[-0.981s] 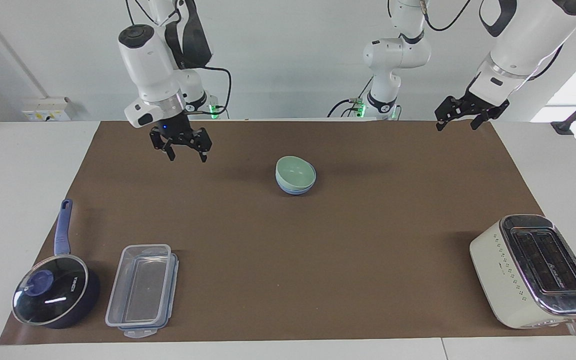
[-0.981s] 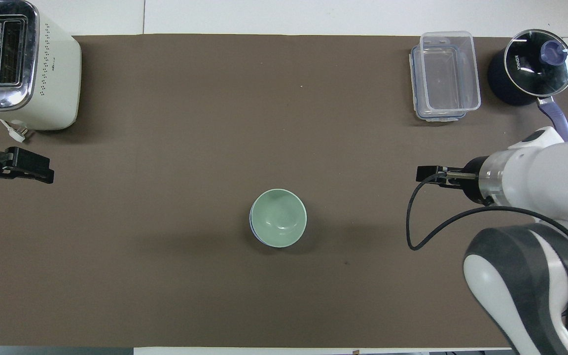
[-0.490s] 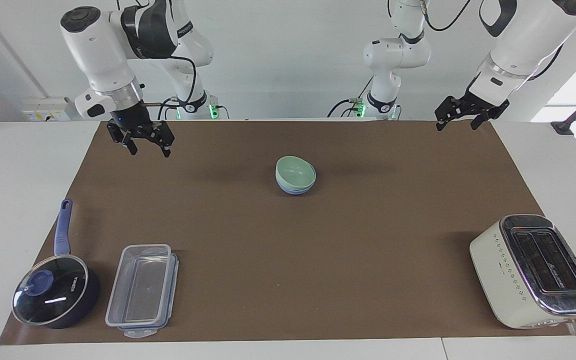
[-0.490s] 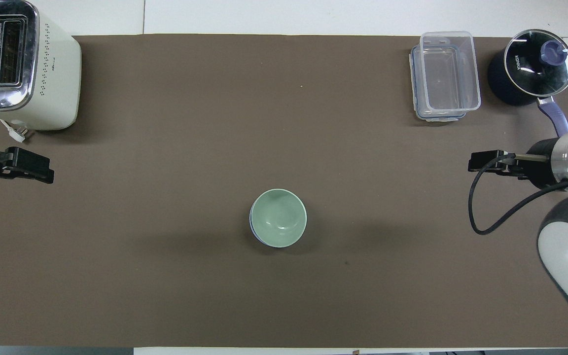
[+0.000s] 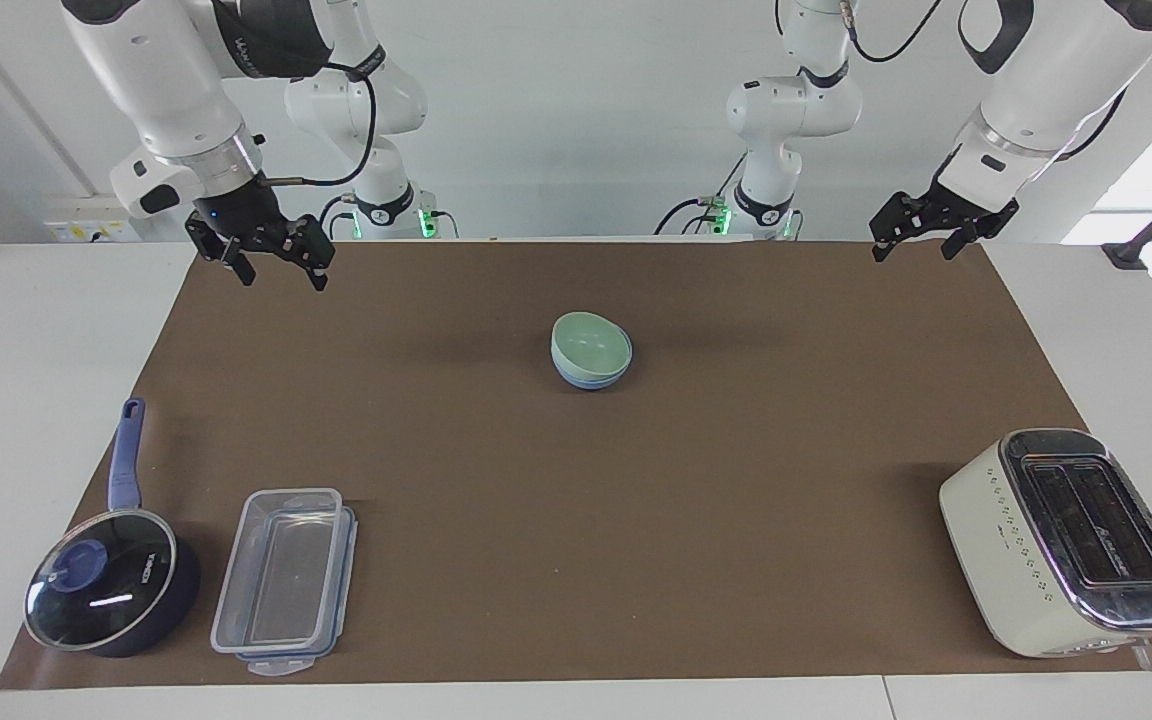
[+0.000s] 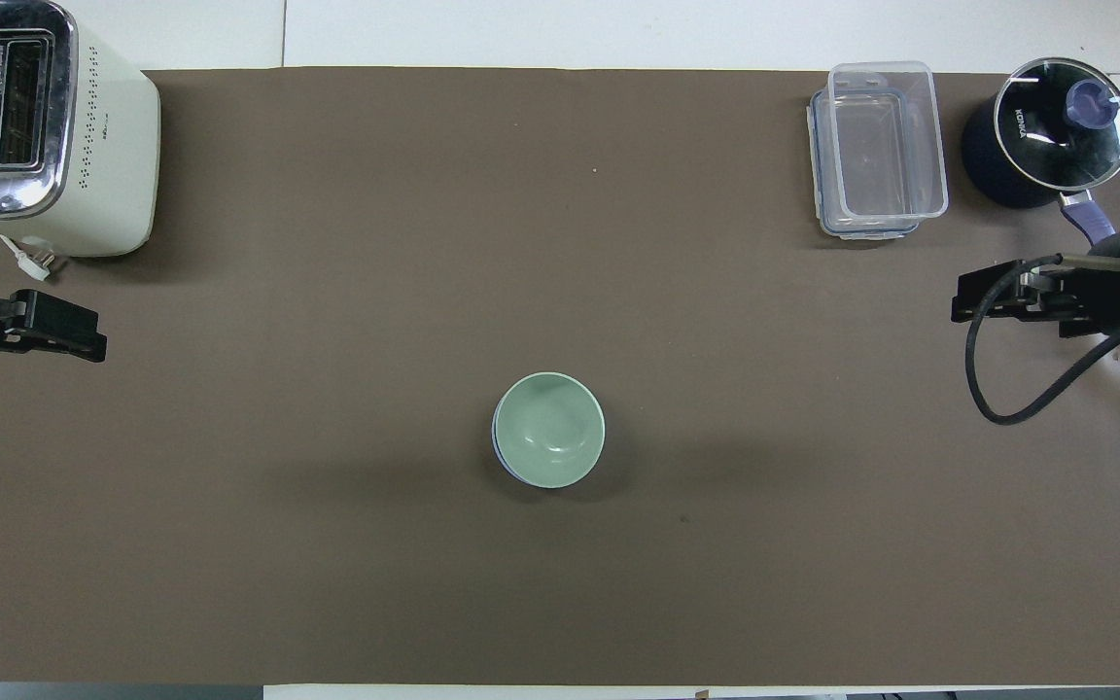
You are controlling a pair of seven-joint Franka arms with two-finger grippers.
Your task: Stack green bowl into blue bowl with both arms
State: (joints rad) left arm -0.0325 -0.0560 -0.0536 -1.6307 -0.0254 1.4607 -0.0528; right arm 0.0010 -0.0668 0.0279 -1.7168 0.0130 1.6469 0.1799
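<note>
Since the earlier frames the right gripper [image 5: 271,262] has drawn away from the middle of the mat toward the upper left of the facing view, and in the overhead view it now hangs at the right edge, over the mat near the saucepan [image 6: 1048,132] handle. Its fingers stand apart and hold nothing. The left gripper [image 5: 921,235] has not shifted: it waits at the upper right of the facing view over the mat's corner, fingers seemingly spread and empty, though the view is too distant to be sure.

The green bowl [image 5: 591,345] sits nested in the blue bowl [image 5: 586,381] at the centre of the frame, only a thin blue rim showing beneath it, slightly tilted.

The stacking step looks done; the step in hand is withdrawal. The next move probably calls only for both arms to settle clear of the bowls without disturbing them.
</note>
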